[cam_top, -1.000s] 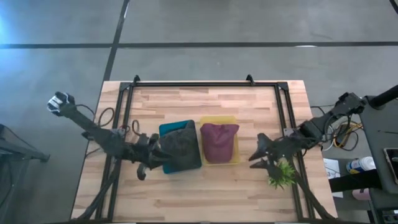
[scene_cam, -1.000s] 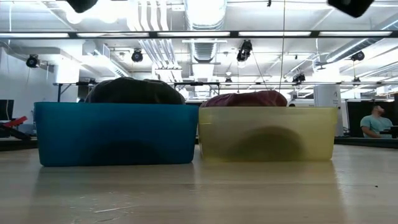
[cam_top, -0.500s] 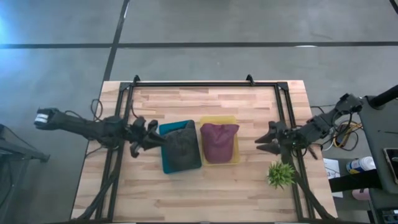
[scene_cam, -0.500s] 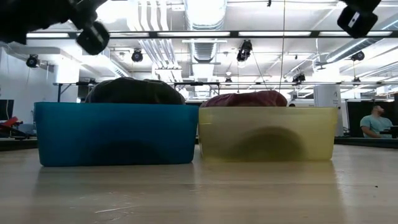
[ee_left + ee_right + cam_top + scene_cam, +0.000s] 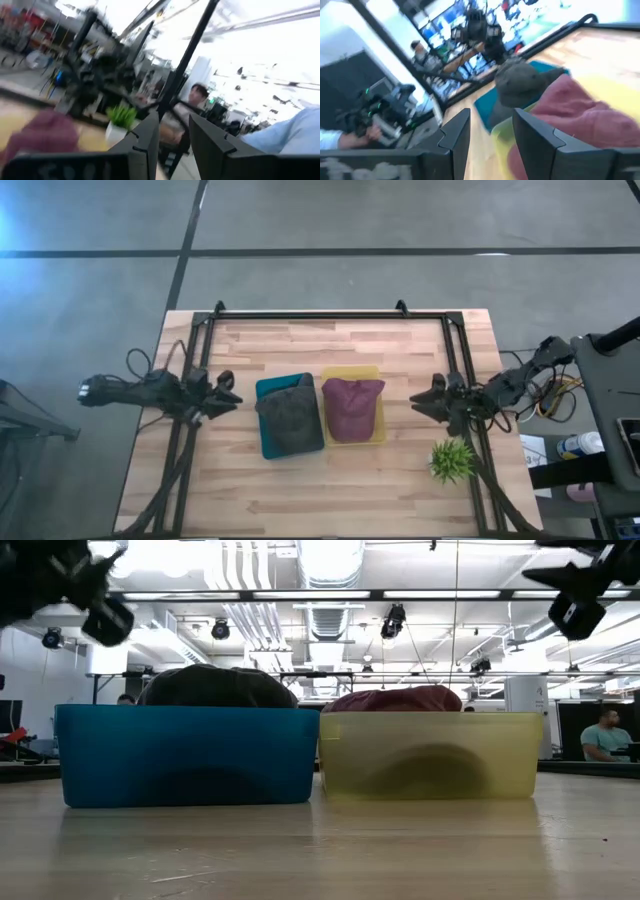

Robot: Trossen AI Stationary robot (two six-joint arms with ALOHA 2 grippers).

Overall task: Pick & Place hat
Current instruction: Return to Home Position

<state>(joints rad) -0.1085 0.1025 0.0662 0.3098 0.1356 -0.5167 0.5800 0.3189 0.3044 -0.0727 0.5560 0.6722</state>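
**Two dark, knuckled arms with angular pincers**

The left arm [image 5: 150,391], over the left edge of the bench [image 5: 330,480], is black and thin. It is built of narrow links joined by thicker, rounded knuckles, and black cables [image 5: 140,362] loop beside it. The right arm [image 5: 510,382], at the bench's right edge, is equally dark and jointed, with thin yellowish wires [image 5: 555,390] trailing near its base. The left pincer [image 5: 172,120] and the right pincer [image 5: 491,114] each carry two flat, dark grey fingers [image 5: 145,145], broad angular plates with slanted, chamfered tips. Seen from bench height, the left pincer's end is a rounded black knob.
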